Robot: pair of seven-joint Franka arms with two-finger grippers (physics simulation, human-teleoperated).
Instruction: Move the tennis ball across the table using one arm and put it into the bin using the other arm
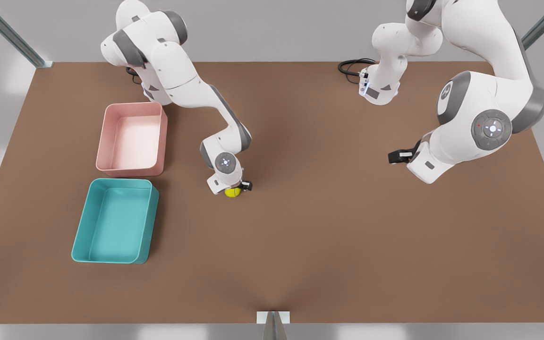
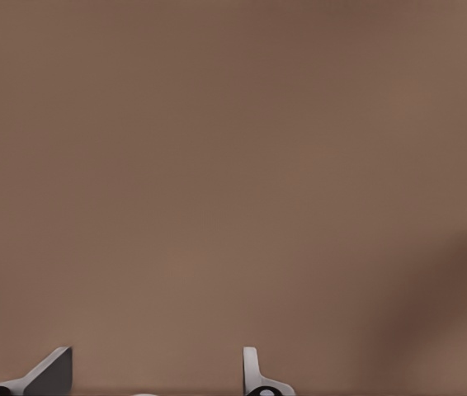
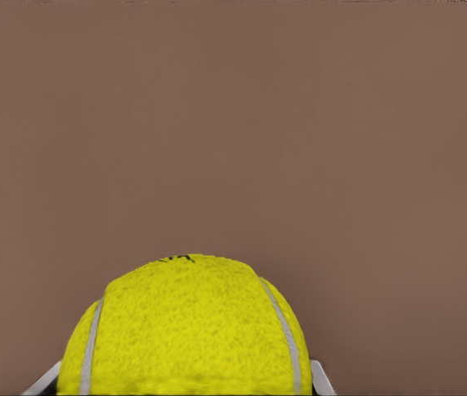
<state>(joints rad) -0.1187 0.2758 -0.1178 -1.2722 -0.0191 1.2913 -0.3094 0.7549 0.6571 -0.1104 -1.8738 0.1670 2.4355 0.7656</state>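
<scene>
Table (image 1: pixel 347 245): right hand (image 1: pixel 235 190) grips tennis ball (image 1: pixel 232 192) near bin (image 1: pixel 114 220); left hand (image 1: pixel 395 157) open, waiting.

Open counter (image 1: pixel 328 236) lies bare between the tennis ball (image 1: pixel 232 192), enclosed by the right tool (image 1: pixel 234 191), and the teal bin (image 1: pixel 114 221). The pink tray (image 1: pixel 132 137) stands just beyond the bin, walls nearly touching. The left tool (image 1: pixel 395 156) hangs well apart over bare counter, fingers spread.

The small yellow-green fuzzy tennis ball (image 1: pixel 232 192) sits mid-table on the matte brown tabletop (image 1: pixel 328 236); the shallow teal rectangular plastic bin (image 1: pixel 145 225) lies apart, empty.
</scene>
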